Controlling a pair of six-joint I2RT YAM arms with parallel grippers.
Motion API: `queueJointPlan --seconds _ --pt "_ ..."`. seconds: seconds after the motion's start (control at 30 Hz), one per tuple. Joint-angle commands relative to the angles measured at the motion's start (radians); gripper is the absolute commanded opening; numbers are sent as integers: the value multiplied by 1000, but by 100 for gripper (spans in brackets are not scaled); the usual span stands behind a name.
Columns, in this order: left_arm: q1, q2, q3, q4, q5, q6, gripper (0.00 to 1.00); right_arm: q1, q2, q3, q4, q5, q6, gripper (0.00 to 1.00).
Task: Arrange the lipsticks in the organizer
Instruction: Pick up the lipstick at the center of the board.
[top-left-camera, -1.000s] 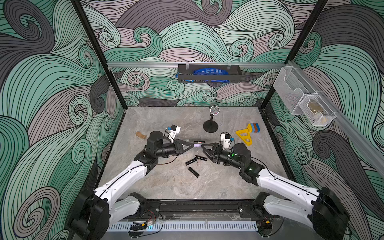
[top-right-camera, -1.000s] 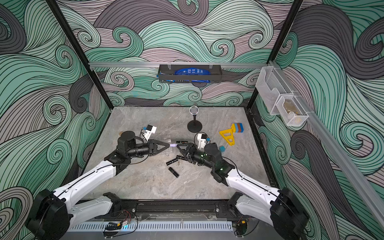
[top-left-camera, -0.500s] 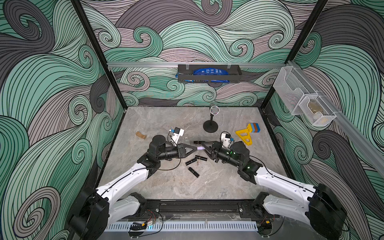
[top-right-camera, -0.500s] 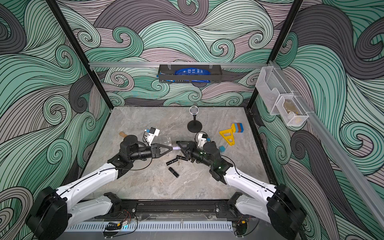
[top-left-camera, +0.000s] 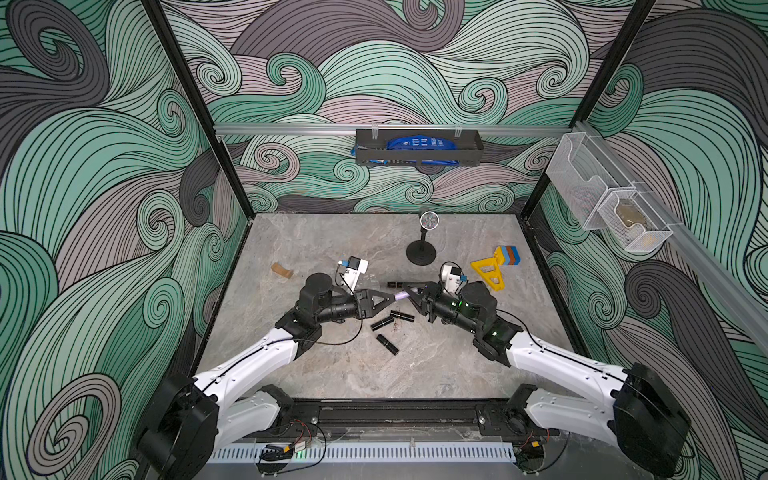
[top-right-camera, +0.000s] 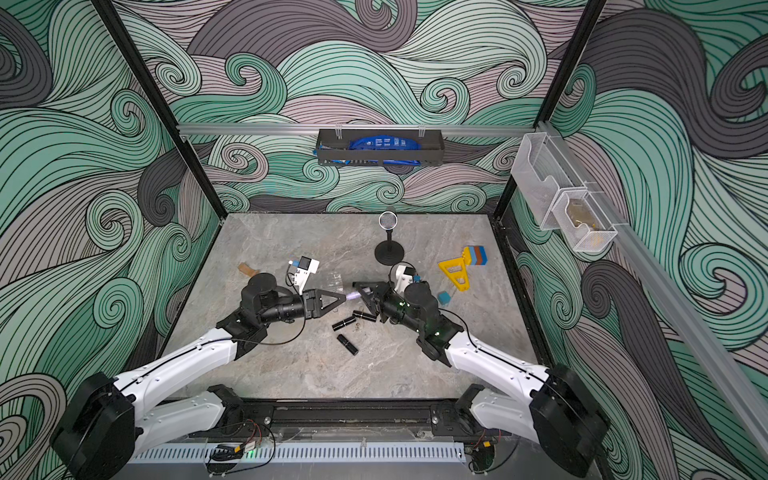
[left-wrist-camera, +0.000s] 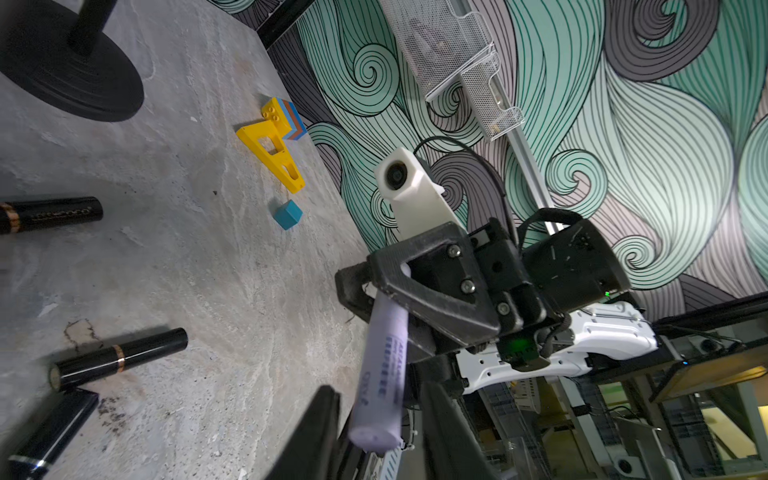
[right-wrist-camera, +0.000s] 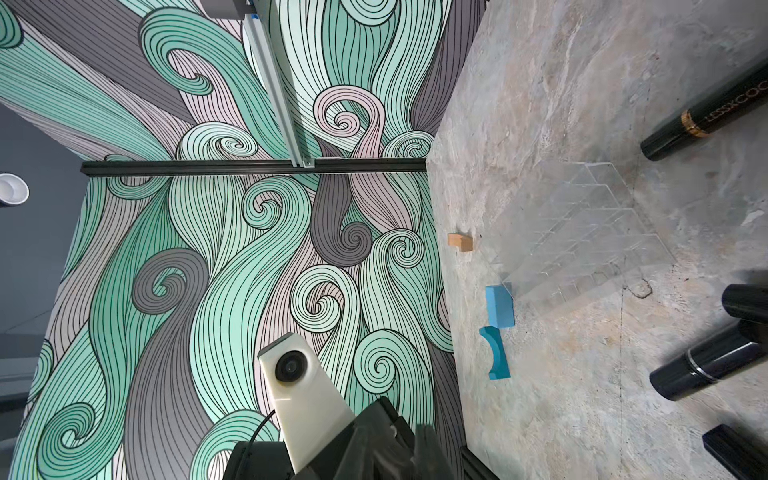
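Note:
A pale lavender tube (top-left-camera: 401, 296) (left-wrist-camera: 384, 357) hangs level above the table between both grippers. My right gripper (top-left-camera: 410, 293) (left-wrist-camera: 376, 286) is shut on its far end. My left gripper (top-left-camera: 392, 296) (left-wrist-camera: 378, 395) stands open around the near end, with a gap on each side. Three black lipsticks (top-left-camera: 402, 316) (top-left-camera: 381, 323) (top-left-camera: 387, 344) lie on the table just below, and one more (top-left-camera: 395, 285) lies behind the grippers. The clear organizer (right-wrist-camera: 582, 237) sits empty on the table beyond them, barely visible in the top views.
A black round-footed stand (top-left-camera: 422, 251), a yellow bracket (top-left-camera: 488, 272) and stacked coloured blocks (top-left-camera: 509, 255) stand at the back right. A teal cube (top-right-camera: 444, 297) lies by my right arm. A tan block (top-left-camera: 281, 270) and blue blocks (right-wrist-camera: 498, 307) lie left of the organizer.
The two grippers came together over the lipsticks. The right gripper shut on the lavender tube's end, and the left jaws opened off it.

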Motion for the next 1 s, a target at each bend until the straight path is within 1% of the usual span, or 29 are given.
queueJointPlan --seconds 0.0,0.07,0.1,0.13,0.2,0.27,0.4,0.5,0.67,0.87,0.97 --pt "3 -54 28 -71 5 47 53 -23 1 45 -4 -27 -108 7" --pt "18 -102 55 -205 -19 113 59 -43 -2 55 -4 -50 -206 7" --pt "26 -124 94 -325 -45 156 62 -55 -1 67 -7 -74 -294 7" --pt "29 -130 124 -400 -54 187 63 -65 3 74 -2 -108 -361 6" --pt "33 -123 171 -479 -29 232 64 -97 7 74 42 -214 -484 6" --pt "34 -110 194 -517 25 259 65 -143 16 92 33 -333 -587 6" --pt "34 -84 187 -438 186 249 65 -193 39 169 20 -613 -732 5" --pt "33 -82 186 -421 230 253 64 -193 58 216 17 -736 -779 5" --pt "17 -101 174 -324 292 202 58 -192 88 243 49 -825 -783 4" --pt "14 -112 157 -281 272 192 49 -163 95 248 116 -895 -774 4" --pt "6 -96 157 -230 295 162 47 -148 100 250 113 -889 -783 6"
